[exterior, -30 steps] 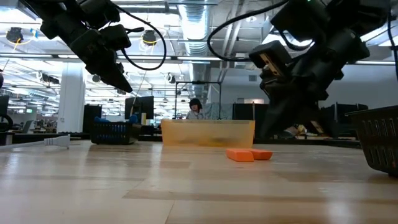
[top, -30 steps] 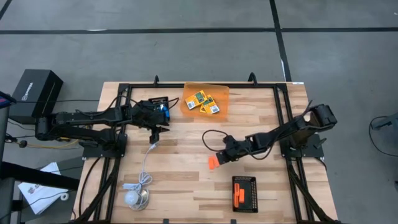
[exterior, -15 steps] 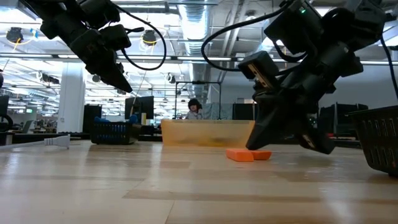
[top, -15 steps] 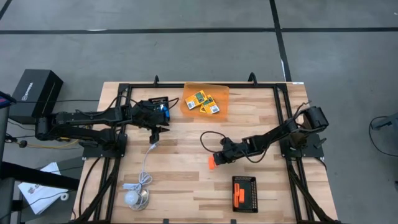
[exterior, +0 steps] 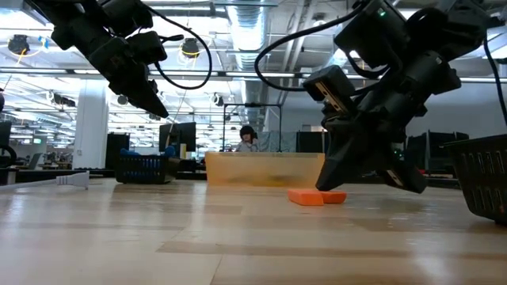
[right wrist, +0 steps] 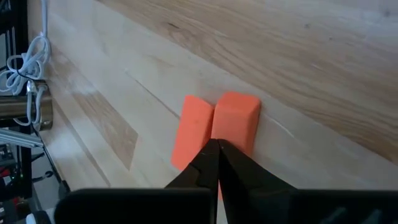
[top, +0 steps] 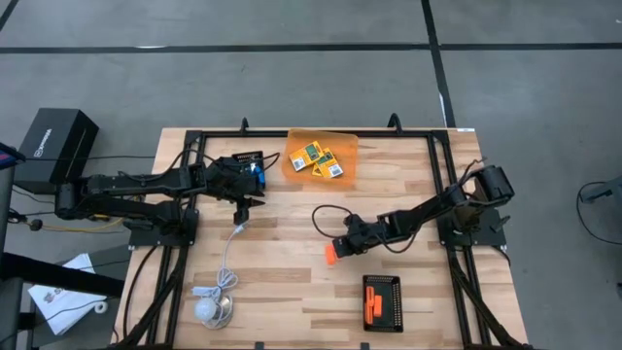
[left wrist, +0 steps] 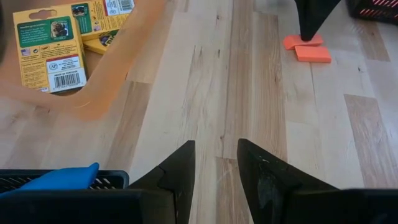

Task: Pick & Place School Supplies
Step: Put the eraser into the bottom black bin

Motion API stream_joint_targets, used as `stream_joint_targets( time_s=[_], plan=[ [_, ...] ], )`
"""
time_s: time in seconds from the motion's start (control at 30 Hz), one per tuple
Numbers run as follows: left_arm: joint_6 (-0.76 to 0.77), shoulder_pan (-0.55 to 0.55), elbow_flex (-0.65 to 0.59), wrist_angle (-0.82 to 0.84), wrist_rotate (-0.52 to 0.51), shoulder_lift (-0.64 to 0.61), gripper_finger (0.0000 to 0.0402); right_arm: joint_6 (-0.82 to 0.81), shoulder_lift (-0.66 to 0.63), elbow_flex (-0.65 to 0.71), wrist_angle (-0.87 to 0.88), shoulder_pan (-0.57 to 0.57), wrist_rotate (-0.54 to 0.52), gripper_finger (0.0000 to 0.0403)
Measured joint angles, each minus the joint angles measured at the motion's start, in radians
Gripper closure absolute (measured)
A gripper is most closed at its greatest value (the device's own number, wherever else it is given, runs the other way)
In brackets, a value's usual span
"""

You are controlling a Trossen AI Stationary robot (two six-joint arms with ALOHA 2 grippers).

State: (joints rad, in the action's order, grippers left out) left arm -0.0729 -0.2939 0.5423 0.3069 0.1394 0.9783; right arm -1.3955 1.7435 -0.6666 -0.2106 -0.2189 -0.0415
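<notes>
Two orange sticks (top: 331,254) touching; crayon boxes (top: 318,157) apart

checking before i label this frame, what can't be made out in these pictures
- Whether the shut right gripper touches the two orange sticks: its own tips cover the contact in the right wrist view; too small in the high view.
- Scissors: only a blue piece shows in the left wrist view, behind the black tray wall.
- Crayon boxes: print too small in the high view; cut by the edge in the left wrist view.

Overhead camera looks straight down on the bench (top: 292,282); a bench-level camera faces the room; both wrist cameras sit close, sharing the orange sticks (right wrist: 217,127).
</notes>
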Motion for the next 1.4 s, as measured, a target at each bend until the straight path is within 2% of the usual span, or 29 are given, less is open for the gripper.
stream_joint_targets(
  time_s=[0.53, 1.03, 1.4],
  plan=[
    [0.0, 0.0, 0.0, 0.004, 0.0, 0.0, 0.0286, 0.086, 0.0, 0.001, 0.031, 0.067, 0.062, 0.0403],
    [0.0, 0.0, 0.0, 0.008, 0.0, 0.0, 0.0286, 0.096, 0.0, 0.001, 0.047, 0.07, 0.063, 0.0403],
    [0.002, 0.0, 0.0, 0.008, 0.0, 0.0, 0.0286, 0.114, -0.002, -0.001, 0.072, 0.072, 0.113, 0.0403]
  ],
)
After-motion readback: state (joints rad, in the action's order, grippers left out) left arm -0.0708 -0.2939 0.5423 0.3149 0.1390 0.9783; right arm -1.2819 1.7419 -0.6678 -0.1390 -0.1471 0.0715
